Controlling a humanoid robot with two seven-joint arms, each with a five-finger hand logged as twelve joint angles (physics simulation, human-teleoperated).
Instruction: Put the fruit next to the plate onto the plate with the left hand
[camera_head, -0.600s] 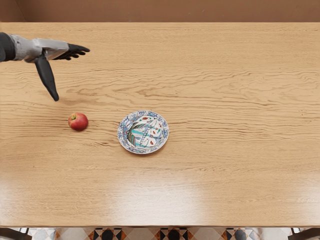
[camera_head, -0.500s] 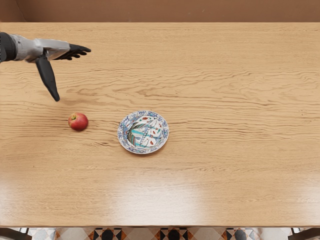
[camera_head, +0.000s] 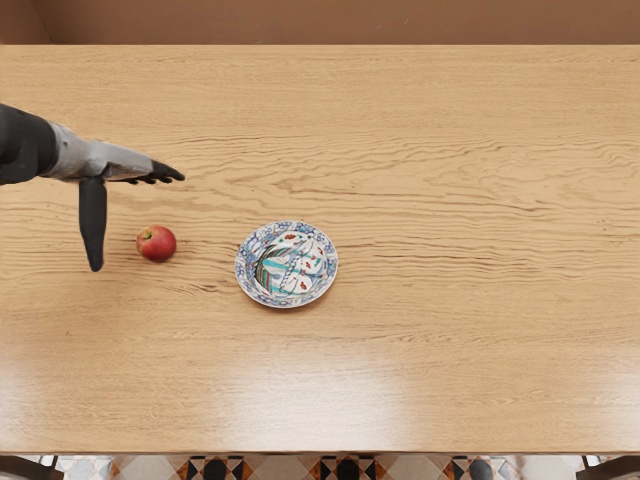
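A red apple (camera_head: 156, 243) lies on the wooden table, just left of a patterned plate (camera_head: 287, 264) with blue, teal and red decoration. My left hand (camera_head: 125, 200) comes in from the left edge and hovers above and to the left of the apple. It is open: the thumb (camera_head: 93, 224) points down beside the apple and the dark fingers (camera_head: 158, 174) stretch out to the right above it. Hand and apple are apart. Nothing lies on the plate.
The wooden table (camera_head: 450, 200) fills the view, with its front edge near the bottom and a brown wall along the top.
My left hand has dropped toward the apple and come nearer the front. Its thumb now hangs just left of the fruit. The apple and plate have not moved.
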